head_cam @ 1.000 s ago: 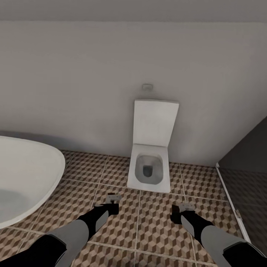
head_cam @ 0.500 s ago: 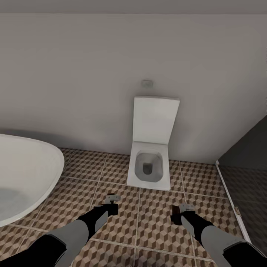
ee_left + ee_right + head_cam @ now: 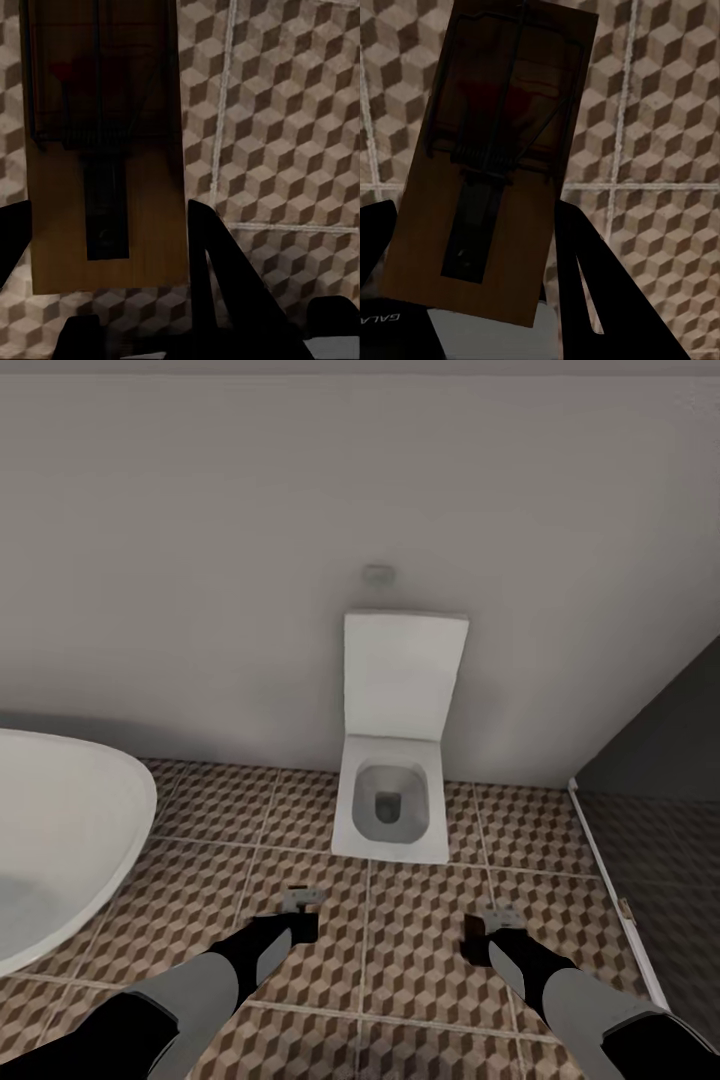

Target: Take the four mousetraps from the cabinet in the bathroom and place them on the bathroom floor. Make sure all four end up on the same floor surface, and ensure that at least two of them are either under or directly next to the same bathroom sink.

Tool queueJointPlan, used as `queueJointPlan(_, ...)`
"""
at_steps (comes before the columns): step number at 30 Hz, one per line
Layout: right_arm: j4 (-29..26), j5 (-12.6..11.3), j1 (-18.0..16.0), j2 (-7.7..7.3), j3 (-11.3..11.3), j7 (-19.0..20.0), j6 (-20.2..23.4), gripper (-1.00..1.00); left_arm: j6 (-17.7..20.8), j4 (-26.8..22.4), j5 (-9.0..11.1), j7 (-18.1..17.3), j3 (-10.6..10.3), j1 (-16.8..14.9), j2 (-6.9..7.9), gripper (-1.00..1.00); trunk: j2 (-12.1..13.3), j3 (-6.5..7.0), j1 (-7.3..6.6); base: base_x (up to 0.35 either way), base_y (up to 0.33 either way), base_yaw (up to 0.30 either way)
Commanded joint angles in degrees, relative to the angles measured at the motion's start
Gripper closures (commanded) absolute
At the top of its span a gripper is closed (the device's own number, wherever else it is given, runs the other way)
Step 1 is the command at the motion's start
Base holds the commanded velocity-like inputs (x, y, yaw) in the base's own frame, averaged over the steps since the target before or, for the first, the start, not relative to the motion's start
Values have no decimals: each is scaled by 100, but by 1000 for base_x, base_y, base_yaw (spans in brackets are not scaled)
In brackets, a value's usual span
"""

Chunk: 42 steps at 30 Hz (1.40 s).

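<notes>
The bathroom floor (image 3: 420,950) is tile, printed with a brown, beige and white cube pattern, matt, with pale grout lines between the squares. The toilet (image 3: 392,810) and the bathtub (image 3: 60,840) look like smooth white ceramic with a soft sheen. The wall (image 3: 200,560) is plain, matt and off-white.

The mousetrap (image 3: 105,187) in the left wrist view is a flat board of tan wood with a smooth face, carrying dark metal wire and a dark plate. The second mousetrap (image 3: 495,180) is the same: brown wood, thin dark metal bars. Beside each board the jaws look black and matt, like plastic.
</notes>
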Motion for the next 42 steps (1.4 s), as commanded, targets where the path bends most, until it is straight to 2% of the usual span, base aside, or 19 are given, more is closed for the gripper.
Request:
queueJointPlan(1,-18,-78,0,-5,46,-23,53,100,87,-14,41,36,-50,0,5,100,-3,-13,0,0,0,-88)
queueJointPlan(5,-33,-80,-6,-24,46,-13,285,100,321,-25,41,35,-42,0,70,100,-3,-50,0,0,0,-67)
queueJointPlan(13,-46,-84,-145,-95,42,-1,552,100,448,-66,41,32,-40,0,153,100,-3,-125,0,0,0,-16)
queueJointPlan(19,-46,-83,-195,-138,45,49,581,100,646,-75,41,33,-40,-7,199,100,-3,-182,0,0,0,-2)
queueJointPlan(24,-45,-81,-254,-211,44,261,592,100,815,-79,42,32,-40,-35,236,100,-3,-229,0,0,0,0)
queueJointPlan(28,-43,-81,-280,-246,45,348,592,100,923,-78,48,33,-40,-150,253,100,-3,-267,0,0,0,0)
queueJointPlan(42,-42,-81,-290,-251,47,382,563,100,921,-73,52,24,-50,-244,229,100,-3,-399,0,0,0,0)
